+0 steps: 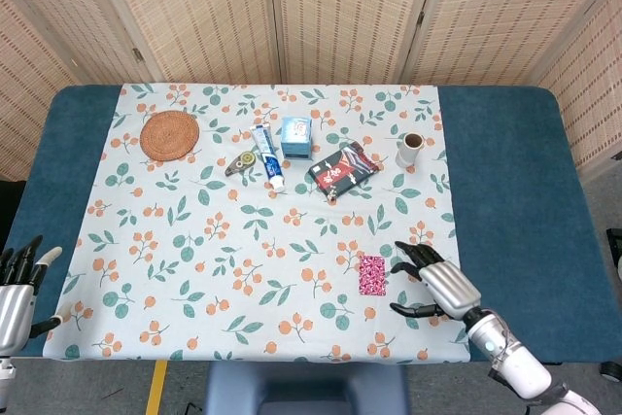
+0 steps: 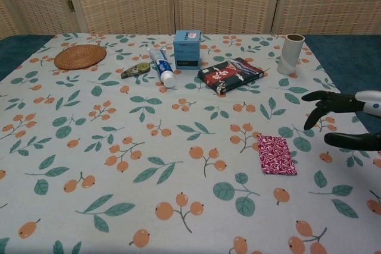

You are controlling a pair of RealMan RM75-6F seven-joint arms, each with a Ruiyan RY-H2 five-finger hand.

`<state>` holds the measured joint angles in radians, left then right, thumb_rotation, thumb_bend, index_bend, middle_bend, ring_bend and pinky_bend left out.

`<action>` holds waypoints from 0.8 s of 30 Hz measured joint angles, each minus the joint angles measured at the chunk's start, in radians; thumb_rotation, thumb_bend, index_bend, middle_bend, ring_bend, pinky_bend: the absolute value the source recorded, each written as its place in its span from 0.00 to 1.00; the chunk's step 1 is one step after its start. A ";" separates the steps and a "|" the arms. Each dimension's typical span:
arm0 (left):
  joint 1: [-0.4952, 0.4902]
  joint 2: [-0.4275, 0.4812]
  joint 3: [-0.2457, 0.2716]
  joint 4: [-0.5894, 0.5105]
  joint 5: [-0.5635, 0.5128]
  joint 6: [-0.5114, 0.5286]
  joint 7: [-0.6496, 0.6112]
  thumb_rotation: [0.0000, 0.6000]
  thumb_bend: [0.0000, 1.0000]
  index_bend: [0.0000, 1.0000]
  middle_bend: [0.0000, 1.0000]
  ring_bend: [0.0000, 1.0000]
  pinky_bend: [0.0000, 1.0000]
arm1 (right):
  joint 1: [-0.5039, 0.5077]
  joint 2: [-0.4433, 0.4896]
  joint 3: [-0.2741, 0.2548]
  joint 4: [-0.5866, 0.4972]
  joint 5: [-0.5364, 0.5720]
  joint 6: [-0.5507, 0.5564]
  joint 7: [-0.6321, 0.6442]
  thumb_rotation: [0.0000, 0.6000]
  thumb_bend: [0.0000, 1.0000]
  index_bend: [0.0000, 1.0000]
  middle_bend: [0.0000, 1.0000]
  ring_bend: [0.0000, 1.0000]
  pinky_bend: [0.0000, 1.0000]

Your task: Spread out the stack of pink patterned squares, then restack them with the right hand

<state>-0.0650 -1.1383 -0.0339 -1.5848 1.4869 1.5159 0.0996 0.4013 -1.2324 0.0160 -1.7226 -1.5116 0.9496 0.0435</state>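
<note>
From the head view, the stack of pink patterned squares point(image 1: 371, 275) lies flat on the floral tablecloth point(image 1: 194, 250), right of centre in the lower part of the frame. The right hand point(image 1: 434, 284) sits just to its right, near but not touching, fingers spread wide toward the stack and holding nothing. The left hand point(image 1: 19, 284) is at the lower left edge of the frame, over the blue table point(image 1: 505, 172) edge, fingers apart and empty. Across the upper middle stand a round woven coaster point(image 1: 169, 135), a correction tape dispenser point(image 1: 239, 162), a toothpaste tube point(image 1: 267, 155), a small blue box point(image 1: 296, 136), a dark patterned packet point(image 1: 342, 168) and a white cardboard tube.

In the chest view, the stack of pink patterned squares point(image 2: 275, 154) rests at the lower right of centre. The right hand point(image 2: 339, 120) enters from the right edge, above and to the right of the stack and apart from it, dark fingers spread with the thumb held lower. The left hand does not show here. Along the top run the coaster point(image 2: 80, 56), tape dispenser point(image 2: 136, 69), toothpaste tube point(image 2: 161, 66), blue box point(image 2: 187, 49), dark packet point(image 2: 230, 75) and cardboard tube.
</note>
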 measured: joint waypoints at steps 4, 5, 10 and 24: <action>0.000 -0.003 0.002 0.006 0.004 -0.004 -0.007 1.00 0.28 0.20 0.04 0.12 0.00 | 0.026 -0.024 0.005 0.005 0.032 -0.037 -0.048 0.20 0.26 0.27 0.02 0.00 0.00; 0.000 -0.003 0.003 0.006 0.004 -0.005 -0.010 1.00 0.28 0.20 0.04 0.12 0.00 | 0.032 -0.030 0.006 0.007 0.040 -0.046 -0.060 0.19 0.26 0.27 0.02 0.00 0.00; 0.000 -0.004 0.003 0.011 0.004 -0.007 -0.018 1.00 0.28 0.20 0.05 0.13 0.00 | 0.060 -0.076 0.011 0.035 0.091 -0.077 -0.131 0.18 0.26 0.27 0.02 0.00 0.00; 0.006 -0.005 0.003 0.024 -0.002 -0.008 -0.035 1.00 0.28 0.23 0.05 0.14 0.00 | 0.118 -0.188 0.021 0.107 0.178 -0.107 -0.224 0.18 0.26 0.27 0.03 0.00 0.00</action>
<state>-0.0593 -1.1429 -0.0312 -1.5609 1.4852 1.5080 0.0649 0.5191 -1.4202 0.0366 -1.6160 -1.3338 0.8424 -0.1808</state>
